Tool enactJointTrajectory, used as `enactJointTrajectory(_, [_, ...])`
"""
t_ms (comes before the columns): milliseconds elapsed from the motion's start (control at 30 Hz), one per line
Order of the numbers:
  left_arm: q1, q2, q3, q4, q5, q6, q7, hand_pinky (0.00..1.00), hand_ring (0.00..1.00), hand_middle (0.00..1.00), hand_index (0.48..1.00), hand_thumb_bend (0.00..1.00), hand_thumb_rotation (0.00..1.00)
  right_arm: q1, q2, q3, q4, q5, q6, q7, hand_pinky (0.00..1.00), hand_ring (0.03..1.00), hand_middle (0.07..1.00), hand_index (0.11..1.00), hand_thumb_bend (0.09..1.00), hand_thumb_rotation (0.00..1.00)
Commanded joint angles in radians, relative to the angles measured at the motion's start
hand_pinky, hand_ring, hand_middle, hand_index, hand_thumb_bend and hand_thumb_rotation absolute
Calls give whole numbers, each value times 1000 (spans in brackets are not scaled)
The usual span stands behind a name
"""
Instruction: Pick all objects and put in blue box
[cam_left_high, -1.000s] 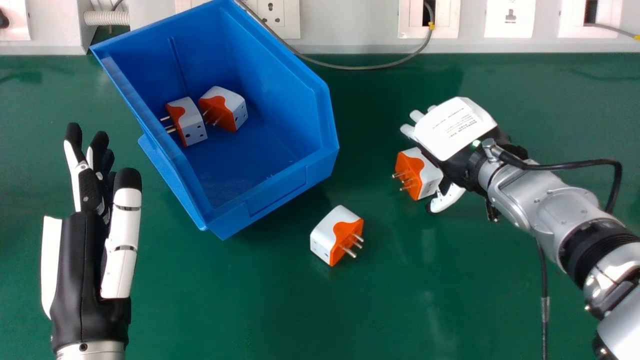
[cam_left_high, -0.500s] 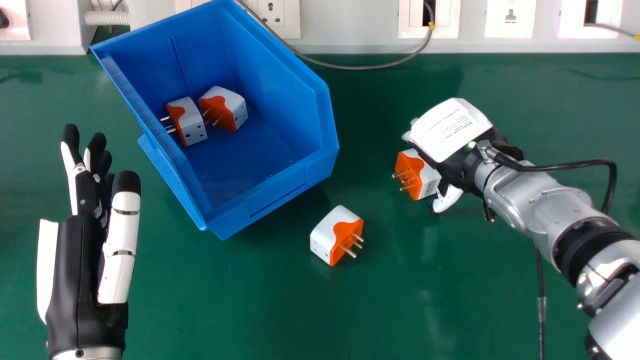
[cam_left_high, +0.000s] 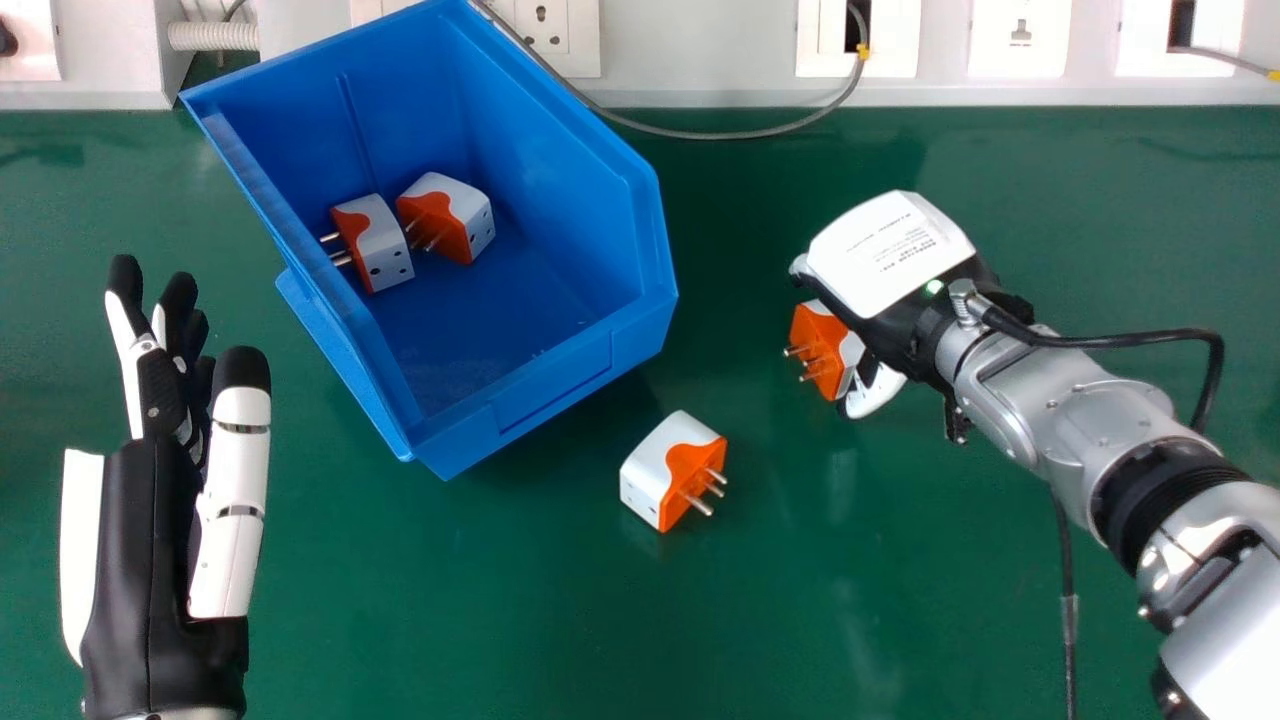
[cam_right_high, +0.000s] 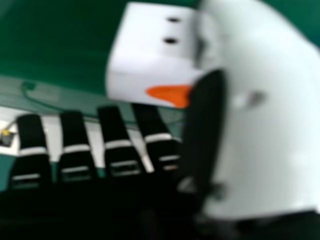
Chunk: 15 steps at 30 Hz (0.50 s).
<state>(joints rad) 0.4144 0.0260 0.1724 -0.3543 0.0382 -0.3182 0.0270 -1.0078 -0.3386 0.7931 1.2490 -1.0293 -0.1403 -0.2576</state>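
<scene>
Adapter (cam_left_high: 820, 350) partly under right hand (cam_left_high: 890, 255), at its 7 o'clock; how far closed, whether gripping: can't tell. Second adapter (cam_left_high: 672, 470) on bench (cam_left_high: 560, 600), 8 o'clock from first. Blue box (cam_left_high: 560, 150) at hand's 9. Left hand (cam_left_high: 150, 550) open, empty.

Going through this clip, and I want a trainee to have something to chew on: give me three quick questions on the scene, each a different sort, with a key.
1. Count: how many orange-and-white adapters lie inside the blue box?
2. True or false: the right hand is over an adapter outside the box.
3. Choose: the pins of the uncovered adapter on the table point
A) towards the box
B) away from the box
C) straight up

Key: 1 two; 2 true; 3 B
</scene>
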Motion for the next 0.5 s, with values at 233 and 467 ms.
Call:
enactJointTrajectory(233, [35, -4, 5, -72, 9, 19, 10, 1000, 1000, 1000, 1000, 358, 867, -42, 39, -76, 30, 102, 31, 102, 398, 415, 530, 512, 512, 0])
enactJointTrajectory(467, [32, 4, 11, -69, 9, 16, 5, 1000, 1000, 1000, 1000, 370, 865, -36, 29, -61, 18, 87, 35, 92, 308, 388, 508, 549, 508, 0])
